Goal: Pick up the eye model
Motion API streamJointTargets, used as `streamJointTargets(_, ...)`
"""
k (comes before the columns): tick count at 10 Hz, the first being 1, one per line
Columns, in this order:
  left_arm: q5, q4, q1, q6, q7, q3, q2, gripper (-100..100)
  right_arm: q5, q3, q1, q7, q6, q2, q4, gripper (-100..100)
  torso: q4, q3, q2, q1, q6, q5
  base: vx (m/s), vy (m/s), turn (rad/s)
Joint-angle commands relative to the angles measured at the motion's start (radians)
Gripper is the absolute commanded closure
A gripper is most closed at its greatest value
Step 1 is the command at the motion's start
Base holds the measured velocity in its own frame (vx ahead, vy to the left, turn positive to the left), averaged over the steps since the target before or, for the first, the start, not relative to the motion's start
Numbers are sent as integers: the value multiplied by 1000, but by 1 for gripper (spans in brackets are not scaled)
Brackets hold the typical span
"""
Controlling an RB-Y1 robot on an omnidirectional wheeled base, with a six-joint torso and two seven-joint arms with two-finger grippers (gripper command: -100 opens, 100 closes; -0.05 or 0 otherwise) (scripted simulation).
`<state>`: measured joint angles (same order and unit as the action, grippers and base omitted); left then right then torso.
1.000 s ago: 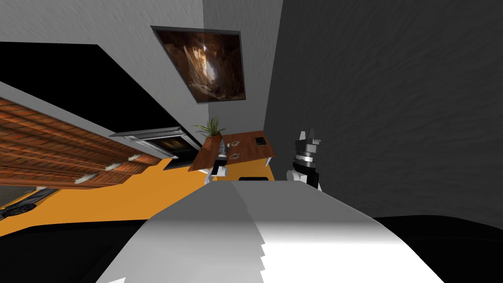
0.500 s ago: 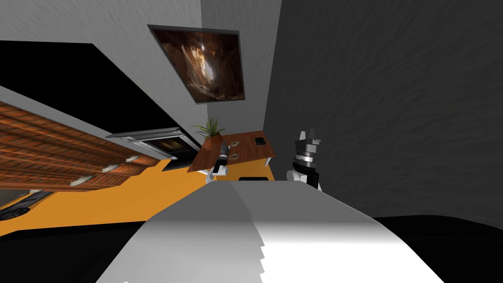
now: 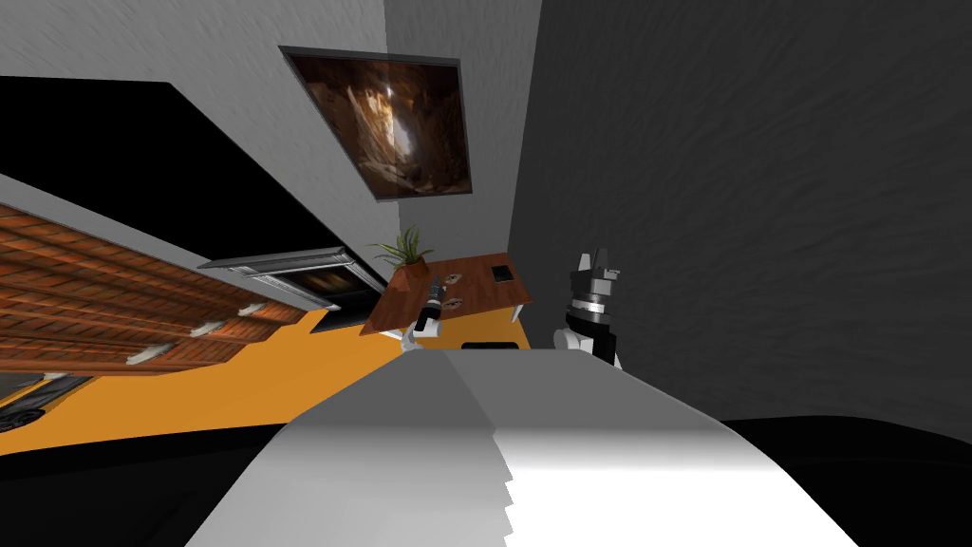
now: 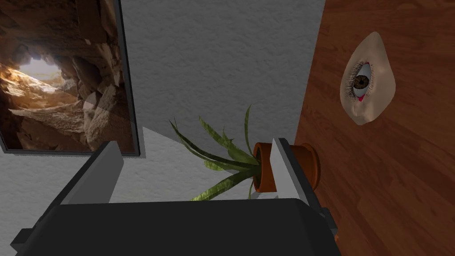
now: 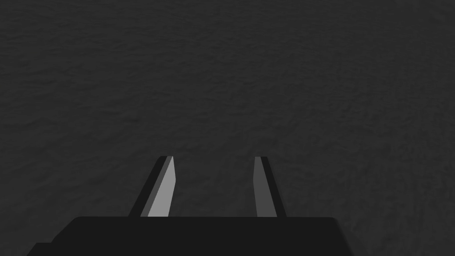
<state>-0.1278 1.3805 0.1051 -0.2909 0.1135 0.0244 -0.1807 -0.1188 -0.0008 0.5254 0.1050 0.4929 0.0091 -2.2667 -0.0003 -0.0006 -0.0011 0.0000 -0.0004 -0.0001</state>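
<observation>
Hovering left pincer (image 4: 195, 142), spread, near eye model (image 4: 368, 84)

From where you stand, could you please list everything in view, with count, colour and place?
table: one, reddish-brown wood, ahead in the corner, on an orange floor
eye models: two, skin-coloured, lying apart on the table
potted plant: one, green leaves in an orange-brown pot, at the table's wall-side end
square thing: one, black, flat on the table
picture: one, brown cave scene in a dark frame, on the grey wall above the plant
left gripper: one, open, over the table beside the pot
right gripper: one, open, raised at my right side
</observation>
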Motion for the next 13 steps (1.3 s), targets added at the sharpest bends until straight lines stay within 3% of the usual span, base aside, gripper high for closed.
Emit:
streamJointTargets(1,-1,-28,-1,1,1,0,-2,-100,0,0,0,0,0,0,0,0,0,0,0,0,0,0,5,-1,2)
streamJointTargets(4,-3,-134,-57,51,3,-12,-1,-100,0,0,0,0,0,0,0,0,0,0,0,0,0,0,11,0,-26)
streamJointTargets(6,-3,-160,-57,51,3,-12,-1,-100,0,0,0,0,0,0,0,0,0,0,0,0,0,0,10,1,-5)
streamJointTargets(13,-7,-374,-157,149,9,-41,14,-100,0,0,0,0,0,0,0,0,0,0,0,0,0,0,15,2,-22)
